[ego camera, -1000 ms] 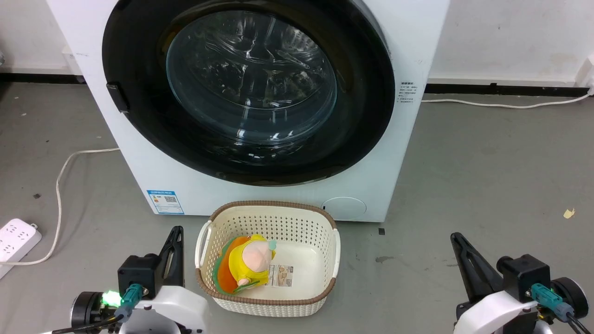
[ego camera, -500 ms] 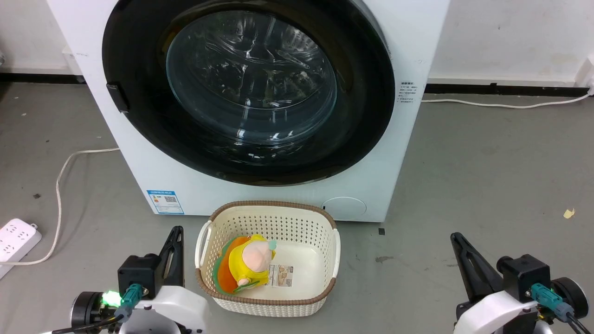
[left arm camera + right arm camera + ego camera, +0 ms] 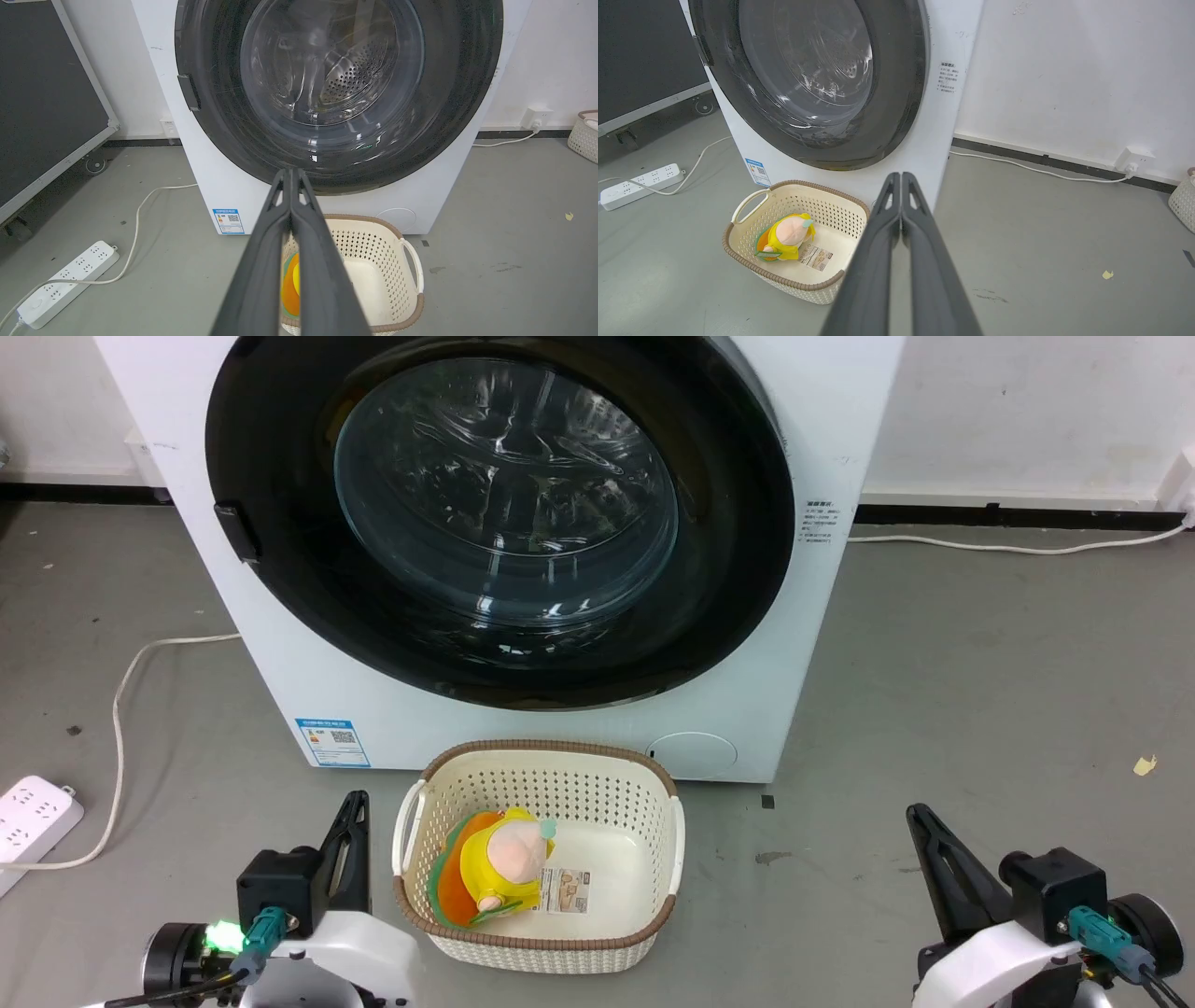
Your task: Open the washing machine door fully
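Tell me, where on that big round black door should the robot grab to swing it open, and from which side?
Probably the small black tab on the left rim of the washing machine door, approached from the robot's left with the left gripper, fingers hooked behind it. The rest is a smooth glossy disc and bulging glass, offering no edge, and the door sits flush and shut.

No visible change anywhere since a second earlier
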